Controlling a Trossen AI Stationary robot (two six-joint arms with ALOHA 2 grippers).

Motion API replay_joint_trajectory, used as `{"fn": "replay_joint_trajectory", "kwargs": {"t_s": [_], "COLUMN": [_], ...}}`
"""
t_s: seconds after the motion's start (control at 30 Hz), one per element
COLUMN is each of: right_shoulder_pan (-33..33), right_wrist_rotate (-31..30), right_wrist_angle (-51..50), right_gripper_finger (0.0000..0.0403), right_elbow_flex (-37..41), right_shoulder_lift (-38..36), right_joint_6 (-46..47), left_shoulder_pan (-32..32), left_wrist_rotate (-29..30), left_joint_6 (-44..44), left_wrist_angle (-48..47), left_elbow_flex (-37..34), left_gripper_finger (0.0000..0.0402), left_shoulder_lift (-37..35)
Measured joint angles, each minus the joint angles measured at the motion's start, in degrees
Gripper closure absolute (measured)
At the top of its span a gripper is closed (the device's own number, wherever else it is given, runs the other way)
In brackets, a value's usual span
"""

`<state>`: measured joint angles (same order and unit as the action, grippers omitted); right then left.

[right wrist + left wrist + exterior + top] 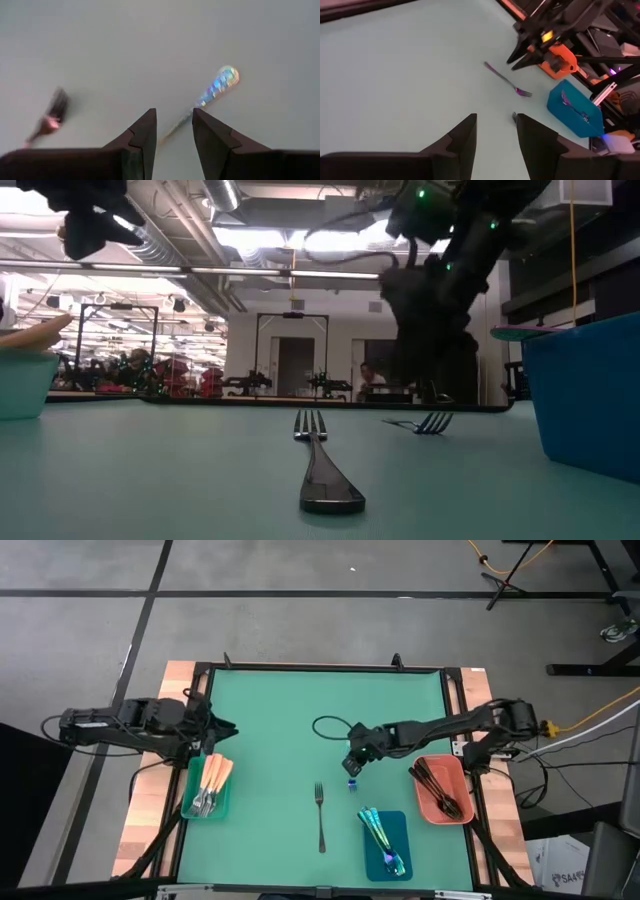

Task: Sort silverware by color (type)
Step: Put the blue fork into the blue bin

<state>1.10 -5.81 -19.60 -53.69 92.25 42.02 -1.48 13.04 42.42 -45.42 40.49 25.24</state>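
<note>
An iridescent blue-teal fork (218, 84) lies flat on the green mat, and a dark fork (320, 817) lies nearer the near edge. My right gripper (174, 131) is open and hangs low over the iridescent fork (353, 783). Its fingers are still above the fork's thin neck without touching it. My left gripper (495, 135) is open and moves high over the mat's left edge, just beyond the teal tray (190, 805), which holds orange-handled forks (212, 780). The blue tray (398, 825) holds iridescent pieces. The salmon tray (455, 768) holds dark ones.
The three trays sit along the mat's near half: teal on the left, blue at the near centre-right, salmon on the right. A black cable loop (328, 727) hangs in the air by the right gripper. People and benches show in the room beyond the table.
</note>
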Motion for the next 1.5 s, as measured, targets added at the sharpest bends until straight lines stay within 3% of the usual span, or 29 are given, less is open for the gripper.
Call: {"fn": "replay_joint_trajectory", "kwargs": {"t_s": [0.27,0.63,0.9,1.27,1.5], "right_shoulder_pan": [0.0,0.07,1.97,4.99,5.72], "right_wrist_rotate": [0.49,0.48,-1.24,-5.7,-5.18], "right_wrist_angle": [0.01,0.0,-0.08,2.18,3.3], "right_gripper_finger": [0.0288,0.0288,0.0288,0.0288,0.0288], "right_elbow_flex": [0.0,0.0,-0.01,-0.1,-0.08], "right_shoulder_lift": [4.43,4.56,4.56,6.27,9.29], "right_joint_6": [1.45,5.6,7.57,9.06,9.47], "left_shoulder_pan": [0.0,0.0,0.0,-0.02,-0.07], "left_wrist_rotate": [0.06,-0.05,-0.48,-0.48,-0.48], "left_joint_6": [-4.42,-14.43,-16.09,-16.1,-16.12], "left_wrist_angle": [4.75,19.68,24.73,25.95,27.17], "left_elbow_flex": [-0.04,-0.04,-0.04,-0.04,-0.04], "left_gripper_finger": [0.0269,0.0269,0.0269,0.0269,0.0269], "left_shoulder_lift": [7.04,21.98,30.08,35.04,35.14]}}
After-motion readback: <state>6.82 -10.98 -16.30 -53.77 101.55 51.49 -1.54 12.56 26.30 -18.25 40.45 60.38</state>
